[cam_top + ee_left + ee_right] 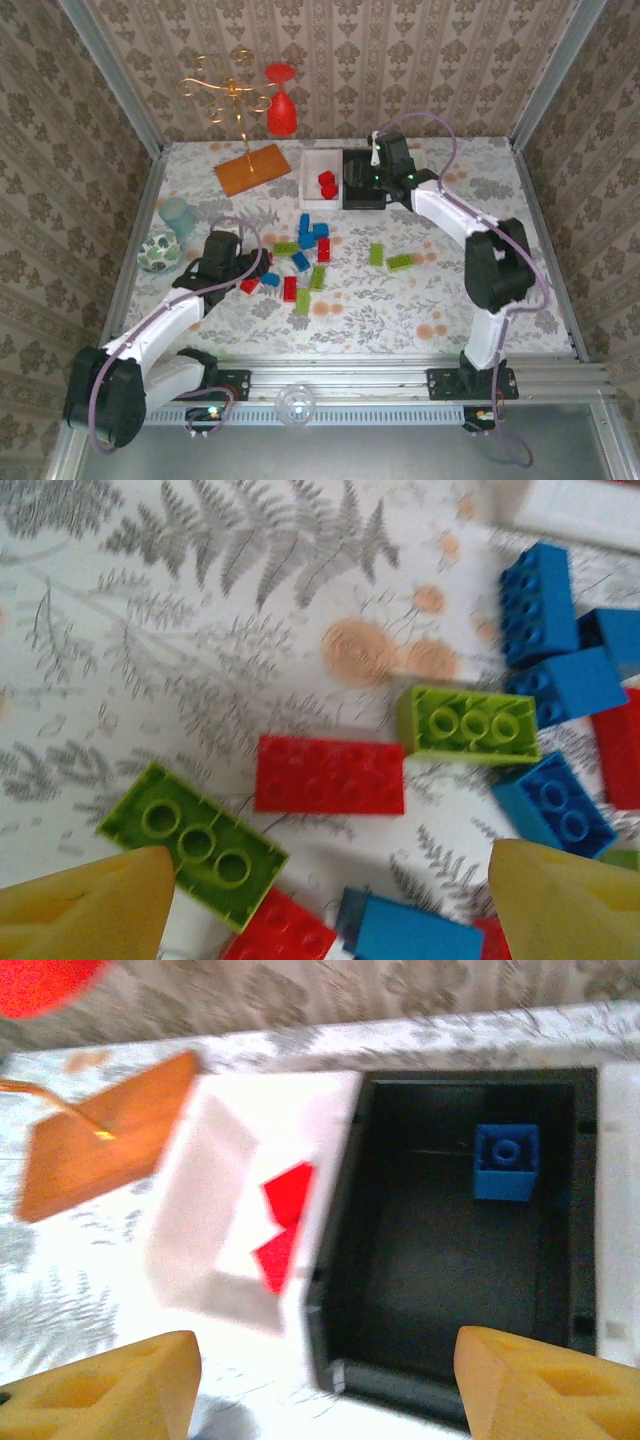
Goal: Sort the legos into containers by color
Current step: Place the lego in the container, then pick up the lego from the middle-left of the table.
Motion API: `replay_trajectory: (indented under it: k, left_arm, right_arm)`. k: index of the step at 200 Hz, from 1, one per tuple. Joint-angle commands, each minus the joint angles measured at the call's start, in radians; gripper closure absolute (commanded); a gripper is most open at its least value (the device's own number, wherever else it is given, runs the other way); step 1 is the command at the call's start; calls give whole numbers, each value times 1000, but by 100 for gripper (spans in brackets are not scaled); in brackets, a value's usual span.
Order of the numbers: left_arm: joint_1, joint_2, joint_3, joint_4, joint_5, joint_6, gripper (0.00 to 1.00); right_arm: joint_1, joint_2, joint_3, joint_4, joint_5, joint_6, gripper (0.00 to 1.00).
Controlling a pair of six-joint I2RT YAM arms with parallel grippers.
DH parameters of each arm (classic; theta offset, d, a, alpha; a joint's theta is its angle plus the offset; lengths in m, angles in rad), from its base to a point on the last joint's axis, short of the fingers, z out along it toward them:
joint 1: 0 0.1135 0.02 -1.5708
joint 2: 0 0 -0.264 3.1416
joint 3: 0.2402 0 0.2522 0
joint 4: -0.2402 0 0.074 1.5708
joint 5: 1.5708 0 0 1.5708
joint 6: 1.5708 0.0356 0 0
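No text, label, brand or number can be read. In the left wrist view the studs on the legos [330, 775] are too blurred to show lettering. The surface [440, 300] bears only a floral print.

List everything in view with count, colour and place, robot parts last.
Loose legos: about fourteen, red, blue and lime green, scattered mid-table.
White tray: one, white, far side, holding two red legos.
Black tray: one, black, right beside the white tray, holding one blue lego.
Board: one, orange, left of the white tray.
Wine glass: one, red, at the back beside a gold stand.
Cup: one, pale green, left edge.
Bowl: one, patterned green and white, beside the cup.
Left claw: one, yellow-tipped, open above the loose legos.
Right claw: one, yellow-tipped, open above the black tray.
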Motion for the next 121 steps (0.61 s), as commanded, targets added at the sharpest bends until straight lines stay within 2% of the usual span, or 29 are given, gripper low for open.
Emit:
replay_trajectory:
  k: [1, 18, 47, 76, 121]
  left_arm:
    - [73, 15, -24, -45, 2, -44, 17]
    - [115, 76, -17, -5, 56, -47, 20]
    - [107, 185, 30, 1, 107, -36, 25]
    - [66, 225, 44, -17, 52, -22, 26]
    - [73, 301, 58, 34, 13, -8, 28]
  right_arm:
    - [42, -89, -83, 75, -47, 3, 30]
    - [48, -117, -125, 76, -54, 17, 29]
    - [47, -146, -178, 77, -35, 16, 29]
    - [43, -165, -209, 82, -20, 10, 29]
    - [39, -189, -246, 92, -18, 9, 28]
